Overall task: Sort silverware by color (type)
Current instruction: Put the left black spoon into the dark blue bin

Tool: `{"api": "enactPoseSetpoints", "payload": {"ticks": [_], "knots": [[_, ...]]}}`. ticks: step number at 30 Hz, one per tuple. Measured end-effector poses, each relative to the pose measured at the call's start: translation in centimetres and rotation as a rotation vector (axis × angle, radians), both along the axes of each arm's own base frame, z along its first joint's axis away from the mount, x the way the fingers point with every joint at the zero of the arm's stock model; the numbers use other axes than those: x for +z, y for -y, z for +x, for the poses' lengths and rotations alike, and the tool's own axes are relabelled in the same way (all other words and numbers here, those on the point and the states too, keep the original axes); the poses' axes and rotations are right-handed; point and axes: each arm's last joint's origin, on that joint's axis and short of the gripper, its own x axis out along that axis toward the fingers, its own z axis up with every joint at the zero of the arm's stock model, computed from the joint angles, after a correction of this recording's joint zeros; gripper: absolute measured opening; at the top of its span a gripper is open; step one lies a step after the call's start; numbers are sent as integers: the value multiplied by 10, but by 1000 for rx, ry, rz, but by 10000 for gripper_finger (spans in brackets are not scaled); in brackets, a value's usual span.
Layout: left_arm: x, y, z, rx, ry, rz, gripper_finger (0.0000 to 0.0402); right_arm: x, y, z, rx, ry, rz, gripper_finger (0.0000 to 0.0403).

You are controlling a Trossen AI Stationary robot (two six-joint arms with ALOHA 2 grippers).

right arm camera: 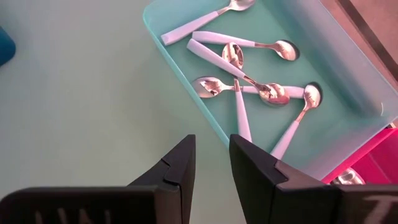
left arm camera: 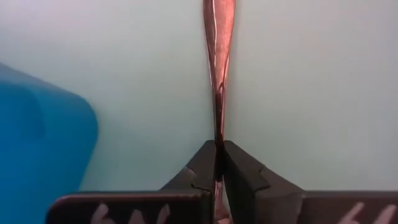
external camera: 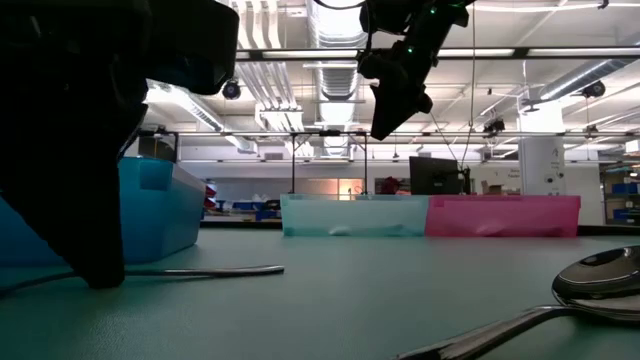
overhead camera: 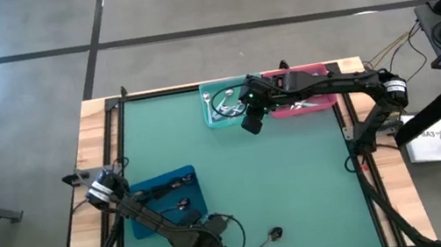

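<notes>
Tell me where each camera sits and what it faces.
High: overhead, straight down on table, both arms.
Low: table height, facing the teal bin and room; right claw hangs above.
Left wrist: left claw shut on the dark spoon.
Right wrist: right claw, empty, beside the teal bin.
Shared: that spoon also shows in the low view.

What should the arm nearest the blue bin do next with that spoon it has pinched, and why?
Probably lift it. The left gripper is shut on the handle of a dark spoon that lies on the table, beside the blue bin, which holds other dark spoons. Raising it clear would let it swing over that bin.
</notes>
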Motion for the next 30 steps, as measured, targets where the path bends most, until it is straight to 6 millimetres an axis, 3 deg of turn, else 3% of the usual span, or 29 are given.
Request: {"api": "enactPoseSetpoints", "payload": {"ticks": [5, 15, 20, 23, 30], "knots": [[12, 7, 5, -56, 0, 4, 2, 0, 0, 0, 0, 0, 0, 89], [73, 8, 7, -161, -54, 176, 1, 0, 0, 0, -1, 2, -1, 89], [100, -7, -11, -142, -210, 354, 1, 0, 0, 0, 0, 4, -1, 89], [111, -15, -26, -133, -207, 351, 0, 0, 0, 0, -1, 6, -1, 89], [106, -50, -88, -85, -268, 306, 0, 1, 0, 2, 0, 21, -6, 89]]}}
